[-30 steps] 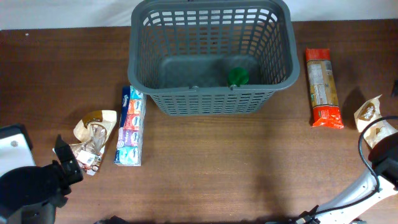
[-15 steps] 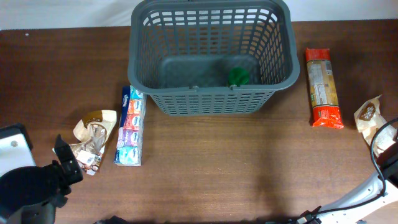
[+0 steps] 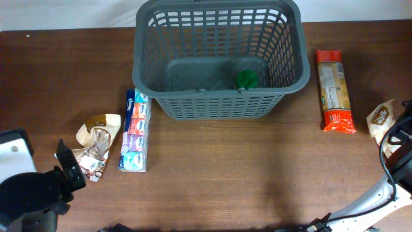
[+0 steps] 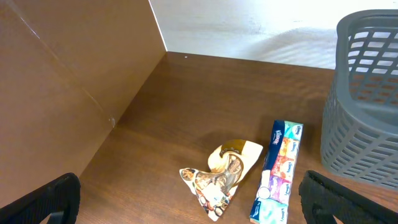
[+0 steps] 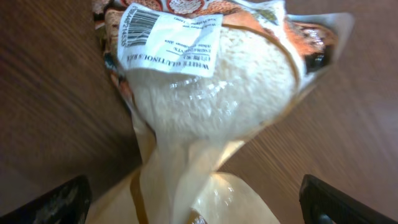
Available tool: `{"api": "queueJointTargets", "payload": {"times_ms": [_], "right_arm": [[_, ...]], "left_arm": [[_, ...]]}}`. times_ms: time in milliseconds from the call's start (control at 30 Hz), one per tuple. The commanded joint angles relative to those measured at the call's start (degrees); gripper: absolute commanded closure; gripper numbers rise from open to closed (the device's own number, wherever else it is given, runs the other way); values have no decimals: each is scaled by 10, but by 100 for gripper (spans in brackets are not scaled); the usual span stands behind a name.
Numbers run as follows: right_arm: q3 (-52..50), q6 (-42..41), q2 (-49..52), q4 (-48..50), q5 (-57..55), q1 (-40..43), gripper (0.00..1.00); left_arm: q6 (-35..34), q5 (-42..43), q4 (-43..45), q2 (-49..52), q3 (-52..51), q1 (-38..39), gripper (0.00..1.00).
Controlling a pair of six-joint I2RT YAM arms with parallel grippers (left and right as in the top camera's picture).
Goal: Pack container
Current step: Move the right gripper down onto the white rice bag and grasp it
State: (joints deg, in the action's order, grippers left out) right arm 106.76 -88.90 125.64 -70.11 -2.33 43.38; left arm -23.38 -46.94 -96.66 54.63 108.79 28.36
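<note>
Overhead view: soft, even light from above; the dark wooden table (image 3: 212,167) is rendered without glare, the basket (image 3: 219,106) throws only a faint, soft-edged shadow along its lower wall, and the white strip (image 3: 64,13) at the top of the frame is nearly washed out. Left wrist view: the white backdrop (image 4: 249,25) at upper right is bright; the left gripper's fingertips (image 4: 37,199) in the lower corners are dark and out of focus. Right wrist view: a very close shot; the rice bag (image 5: 211,81) shows pale sheen on its plastic, its label is sharp, and the right gripper's fingertips (image 5: 43,202) are black blurs.
</note>
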Motion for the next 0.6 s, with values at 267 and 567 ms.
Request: {"api": "queueJointTargets", "payload": {"times_ms": [267,567], "right_arm": [[-89,-14,5,59,-29,-2,1],[-135,24,9,95,-28,-2,1]], "left_arm": [[1,-2,0,0,0,0,1],[1,-2,0,0,0,0,0]]}}
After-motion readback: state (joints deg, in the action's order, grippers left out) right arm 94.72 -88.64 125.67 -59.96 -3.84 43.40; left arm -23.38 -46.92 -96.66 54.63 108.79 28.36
